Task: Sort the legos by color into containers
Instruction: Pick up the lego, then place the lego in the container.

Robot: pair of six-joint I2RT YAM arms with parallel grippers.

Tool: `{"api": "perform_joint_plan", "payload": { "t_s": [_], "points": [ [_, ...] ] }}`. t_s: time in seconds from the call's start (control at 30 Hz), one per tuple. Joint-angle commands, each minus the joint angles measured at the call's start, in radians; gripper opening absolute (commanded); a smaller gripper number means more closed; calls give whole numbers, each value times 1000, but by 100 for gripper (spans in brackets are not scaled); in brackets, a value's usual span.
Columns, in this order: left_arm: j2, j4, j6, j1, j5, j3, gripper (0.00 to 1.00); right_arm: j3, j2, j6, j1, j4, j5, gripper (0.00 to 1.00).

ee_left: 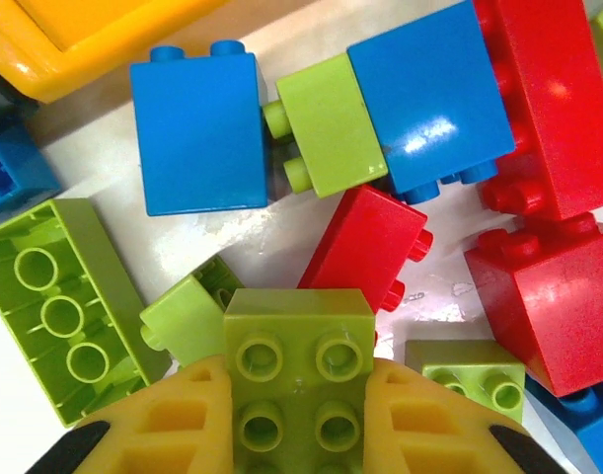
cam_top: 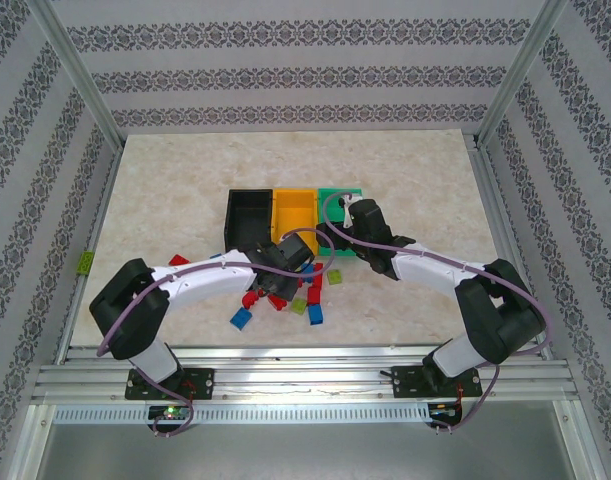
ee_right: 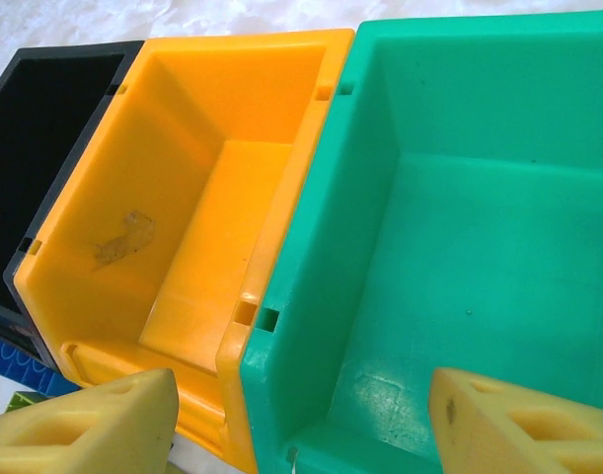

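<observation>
- Left wrist view: the left gripper (ee_left: pixel 299 439) is clamped on a lime green studded plastic brick (ee_left: pixel 299 341) in the pile on the table (ee_left: pixel 89 168).
- The right gripper (ee_right: pixel 301 430), jaws apart, hangs over the orange plastic bin (ee_right: pixel 212 197) and the green plastic bin (ee_right: pixel 479 247). Both look empty, so sorting has barely begun.
- Red bricks (ee_left: pixel 370 242) and blue bricks (ee_left: pixel 197 133) crowd the held one closely.

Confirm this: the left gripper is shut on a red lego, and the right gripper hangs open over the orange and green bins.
Not red: the left gripper is shut on a lime green lego, per the left wrist view. The rest stands.
</observation>
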Motion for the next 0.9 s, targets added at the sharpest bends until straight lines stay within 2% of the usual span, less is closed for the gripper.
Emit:
{"api": "perform_joint_plan", "payload": {
  "t_s": [0.0, 0.3, 0.5, 0.67, 0.87],
  "points": [
    [-54, -23, -7, -12, -41, 4, 19, -15, -14, 22, -9, 26, -19, 68],
    [-186, 64, -47, 39, -83, -48, 14, -19, -5, 26, -10, 36, -19, 68],
    [-247, 132, -52, 167, -30, -69, 14, -19, 14, 28, -9, 44, -20, 68],
    [-234, 172, -20, 297, 46, -44, 14, -15, 24, 28, -6, 44, -23, 68],
    [-146, 154, 36, 364, 22, 35, 17, -16, 19, 21, -6, 44, -17, 68]
  ]
}}
